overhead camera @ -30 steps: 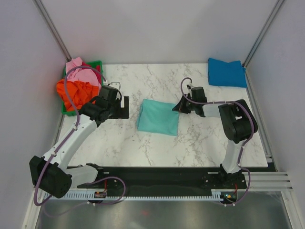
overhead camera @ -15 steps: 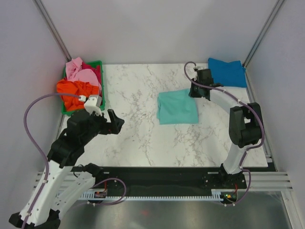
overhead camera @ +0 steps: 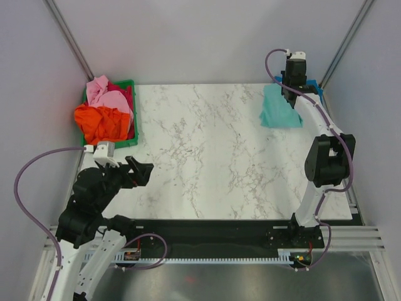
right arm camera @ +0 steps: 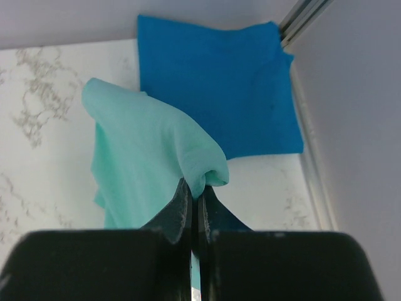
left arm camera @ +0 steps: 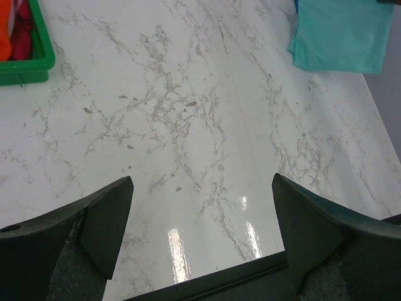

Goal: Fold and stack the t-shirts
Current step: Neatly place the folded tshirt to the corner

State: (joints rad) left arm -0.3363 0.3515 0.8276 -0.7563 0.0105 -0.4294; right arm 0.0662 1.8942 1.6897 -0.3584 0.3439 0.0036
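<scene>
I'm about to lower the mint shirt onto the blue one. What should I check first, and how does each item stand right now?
1. Grip: the right pincer is shut on the mint-teal shirt: ok.
2. Base: the blue shirt lies flat and folded in the far right corner: ok.
3. Alignment: not ok. In the right wrist view the mint-teal shirt overlaps only the left edge of the blue shirt.
4. Fold intact: cannot tell. The mint-teal shirt hangs bunched from the grip.
5. Other arm: the left pincer is open and empty over the table, away from both shirts: ok.
</scene>
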